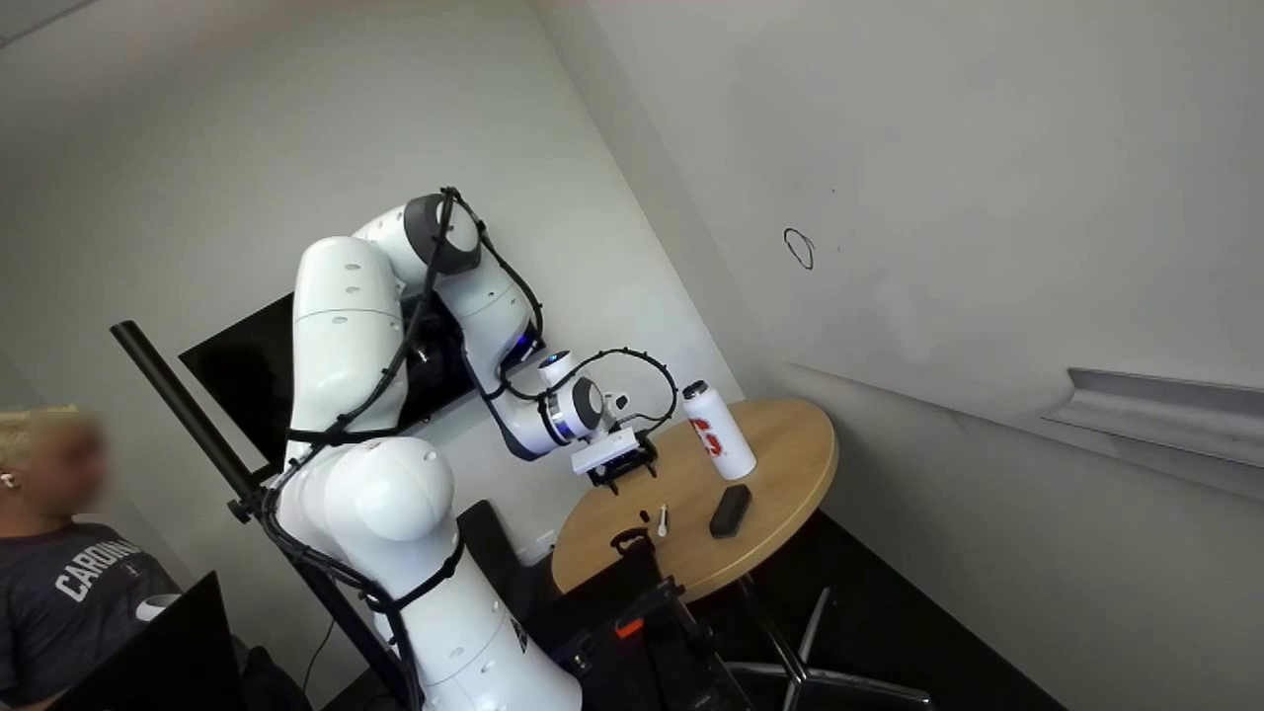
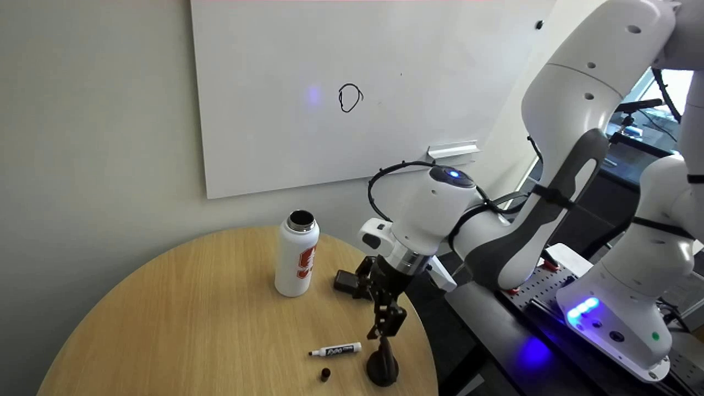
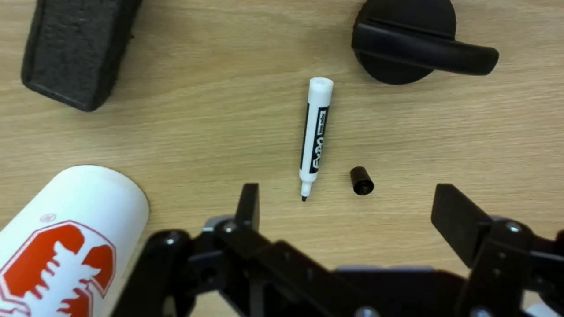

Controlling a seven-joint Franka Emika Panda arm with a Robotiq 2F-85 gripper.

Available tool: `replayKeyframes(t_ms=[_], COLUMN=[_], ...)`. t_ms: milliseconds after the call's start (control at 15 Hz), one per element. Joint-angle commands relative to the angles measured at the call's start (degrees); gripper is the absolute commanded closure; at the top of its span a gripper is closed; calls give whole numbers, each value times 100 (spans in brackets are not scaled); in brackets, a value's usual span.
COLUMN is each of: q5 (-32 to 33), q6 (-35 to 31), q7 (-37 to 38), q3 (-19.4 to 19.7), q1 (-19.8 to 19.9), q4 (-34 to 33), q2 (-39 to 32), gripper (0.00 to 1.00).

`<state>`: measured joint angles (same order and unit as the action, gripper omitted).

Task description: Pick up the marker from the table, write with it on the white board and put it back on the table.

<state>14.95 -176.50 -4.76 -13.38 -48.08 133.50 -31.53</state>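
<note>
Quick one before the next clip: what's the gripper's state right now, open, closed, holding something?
Gripper: open, holding nothing; the Expo marker lies uncapped on the round wooden table.

In my wrist view, I'm seeing the surface (image 3: 211, 141) showing light wood grain with a satin finish. The marker (image 3: 313, 132) is looking like smooth white plastic, its cap (image 3: 362, 181) like dark plastic with a faint sheen. The dark block (image 3: 72, 53) is showing a rough, matt face, while the black handled disc (image 3: 410, 44) is appearing smooth. My end effector (image 3: 347, 204) is looking matt, its screw heads (image 3: 513, 226) glinting. In an exterior view, the bottle (image 2: 295, 264) is appearing smoothly coated, its neck (image 2: 301, 226) shining as bare metal. The white board (image 2: 275, 137) is gleaming smoothly; its ledge (image 2: 454, 149) is looking metallic.
</note>
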Motion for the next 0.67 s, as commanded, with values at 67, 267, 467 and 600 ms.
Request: replayKeyframes(t_ms=[67,267,467,600], q5=[-33,-45,-48,-58], q6=[-336,-298,-283,-297], q7=[-1,-12,2,-8], q3=[114,154,263,264], q1=[-193,-249,-337,-324], q4=[-404,-620,-790,-866], q2=[-571,-836,-1056,-1189], gripper=[0,0,0,0])
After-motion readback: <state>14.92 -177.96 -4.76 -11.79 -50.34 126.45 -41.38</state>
